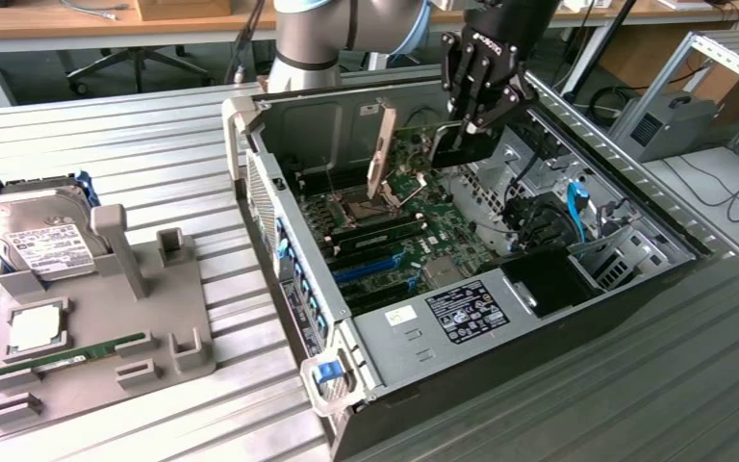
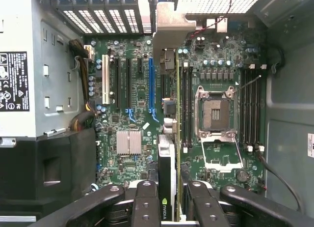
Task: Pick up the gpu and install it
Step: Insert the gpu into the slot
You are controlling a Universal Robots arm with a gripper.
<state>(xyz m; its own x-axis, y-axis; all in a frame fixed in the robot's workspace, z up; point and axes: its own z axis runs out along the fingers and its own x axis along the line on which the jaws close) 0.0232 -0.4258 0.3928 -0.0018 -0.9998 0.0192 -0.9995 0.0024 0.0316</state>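
Black multi-fingered gripper [image 1: 470, 125] was clamped on thin dark-green gpu card with beige metal bracket [image 1: 381, 149]. Card hung edge-down inside open grey computer case [image 1: 523, 318], over green motherboard [image 2: 132, 89]. Risk: card looked offset from long blue slot [image 2: 150, 84], so misaligned descent could jam bracket or strike components.

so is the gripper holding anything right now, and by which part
The gpu, pinched by the gripper at the end away from its metal bracket.
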